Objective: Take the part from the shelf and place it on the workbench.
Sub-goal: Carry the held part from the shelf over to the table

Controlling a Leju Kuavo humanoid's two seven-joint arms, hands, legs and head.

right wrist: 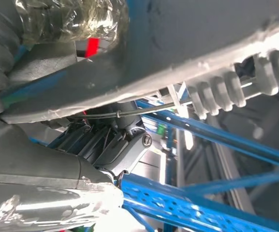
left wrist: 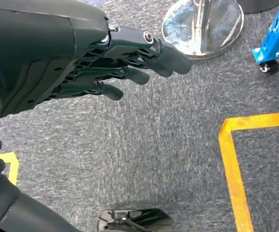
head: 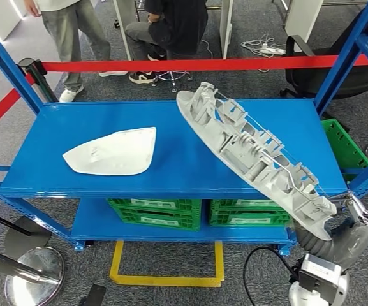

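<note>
The right hand [head: 360, 213] grips the near end of the long grey ribbed part [head: 249, 150], its fingers [right wrist: 128, 150] closed under the part's edge in the right wrist view. The part slants above the right half of the blue shelf [head: 182, 159], its far end raised near the back edge and its held end past the front right corner. The left hand [left wrist: 94, 58] hangs over grey carpet, fingers [left wrist: 130, 75] apart and holding nothing. A white curved panel [head: 111, 153] lies on the left half of the shelf. Green crates [head: 155, 213] sit on the lower level.
</note>
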